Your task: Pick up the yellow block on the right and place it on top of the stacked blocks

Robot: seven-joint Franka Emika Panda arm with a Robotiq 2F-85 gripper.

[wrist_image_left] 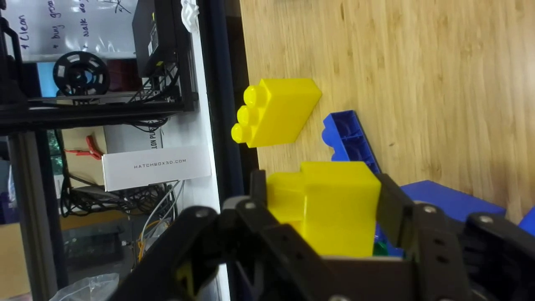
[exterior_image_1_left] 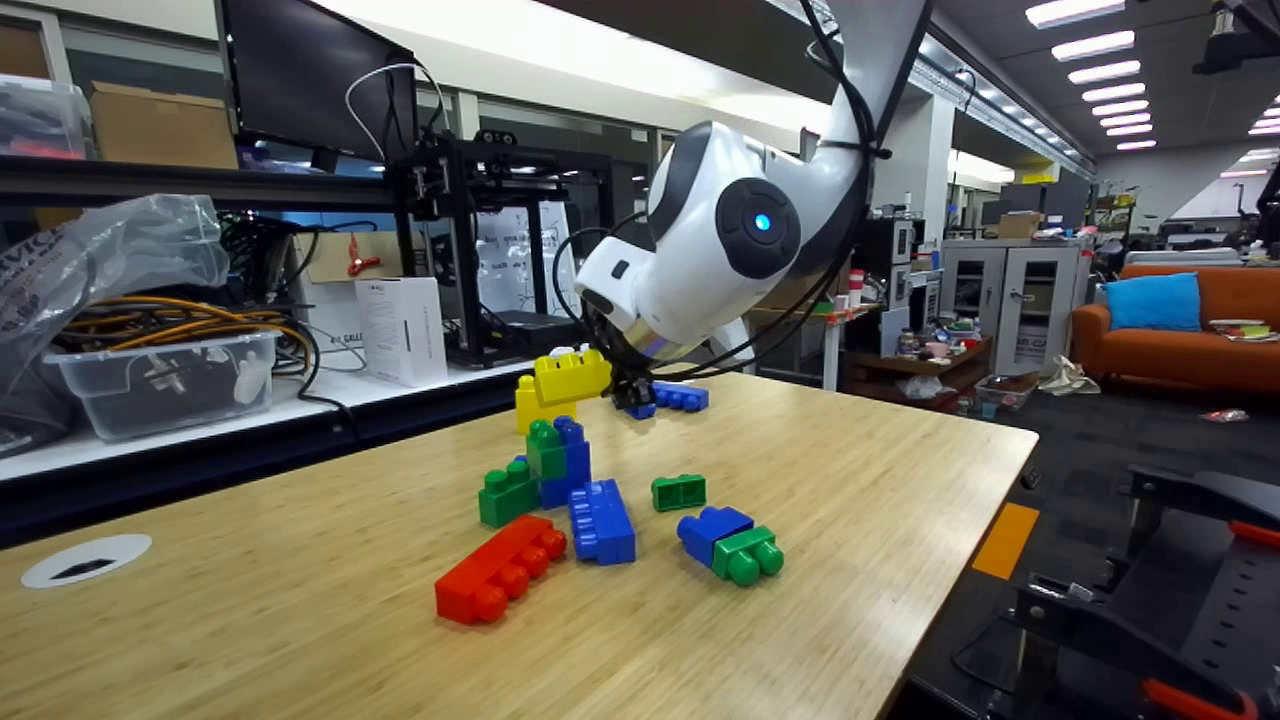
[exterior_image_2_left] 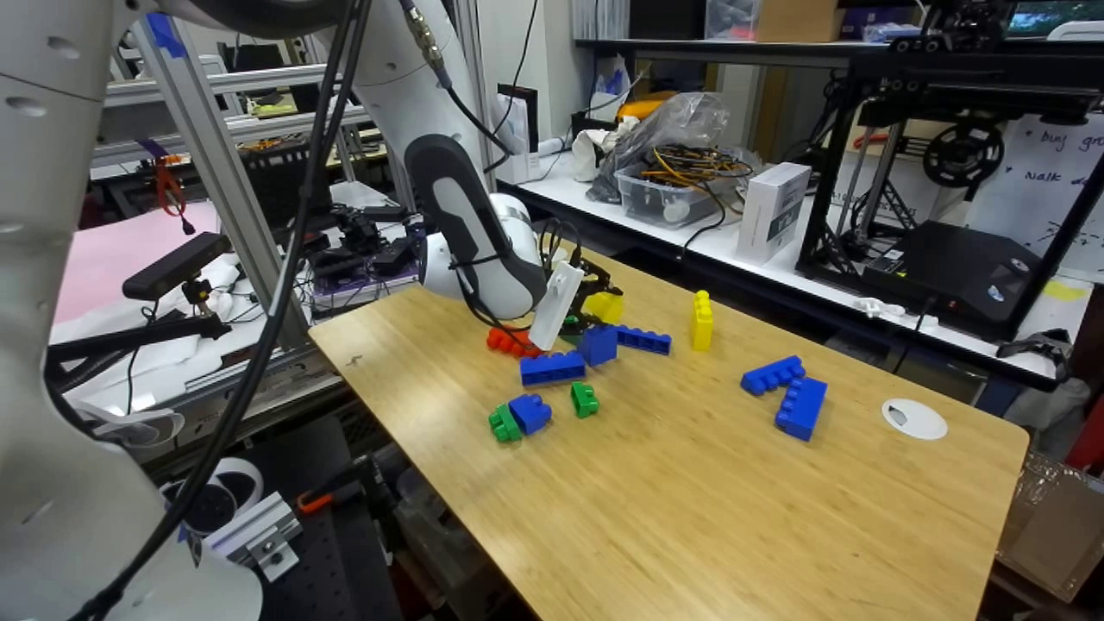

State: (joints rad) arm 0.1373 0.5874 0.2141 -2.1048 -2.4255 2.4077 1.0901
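Note:
The yellow block (wrist_image_left: pixel 340 209) is clasped between the two black fingers of my gripper (wrist_image_left: pixel 324 192), its studs toward the left finger in the wrist view. It hangs off the table, lying sideways; in an exterior view the held yellow block (exterior_image_1_left: pixel 572 376) appears above and behind the stacked blocks (exterior_image_1_left: pixel 572 455), an upright blue and green cluster. From the opposite side, the gripper hides part of that cluster, and a blue piece of the stacked blocks (exterior_image_2_left: pixel 598 345) shows just below the held block. I cannot tell the exact gap between block and stack.
A second yellow brick (exterior_image_2_left: pixel 702 321) stands near the table's shelf-side edge. Around the stack lie a red brick (exterior_image_1_left: pixel 500 570), a blue brick (exterior_image_1_left: pixel 602 522), a small green brick (exterior_image_1_left: pixel 679 492) and a low blue-and-green pair (exterior_image_1_left: pixel 730 543). Two blue bricks (exterior_image_2_left: pixel 800 407) lie farther off.

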